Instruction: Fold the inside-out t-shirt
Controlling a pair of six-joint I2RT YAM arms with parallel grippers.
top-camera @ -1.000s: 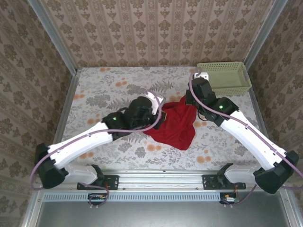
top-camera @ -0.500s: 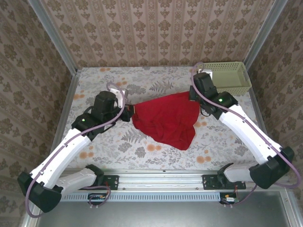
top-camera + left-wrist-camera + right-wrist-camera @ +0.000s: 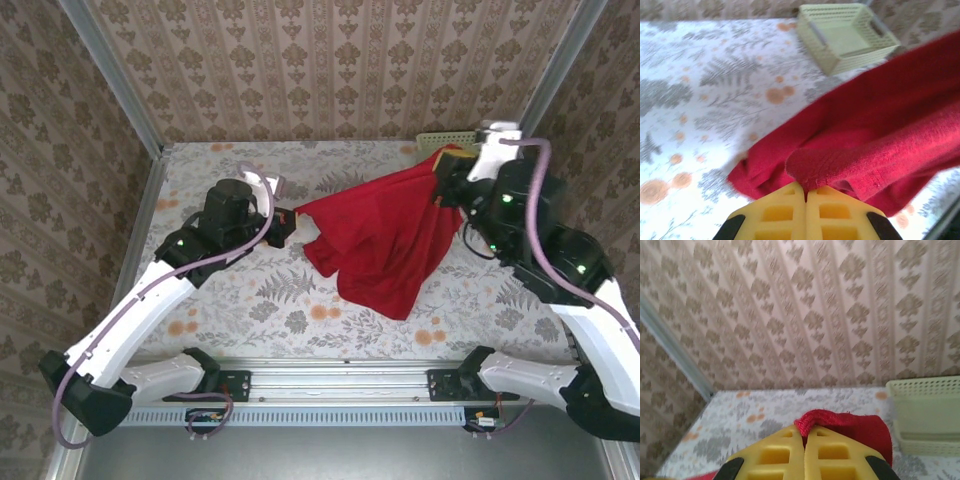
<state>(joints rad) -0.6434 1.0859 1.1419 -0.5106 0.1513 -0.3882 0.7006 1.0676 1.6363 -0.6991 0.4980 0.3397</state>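
While your left gripper pinches one hemmed edge and your right gripper, held higher, clamps a rolled fold, the plain red soft cloth t-shirt hangs stretched between them over the floral-patterned table. Its creased lower part droops toward the near side, in front of a pale green plastic basket.

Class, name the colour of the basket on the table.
Pale green; the basket shows best in the left wrist view.
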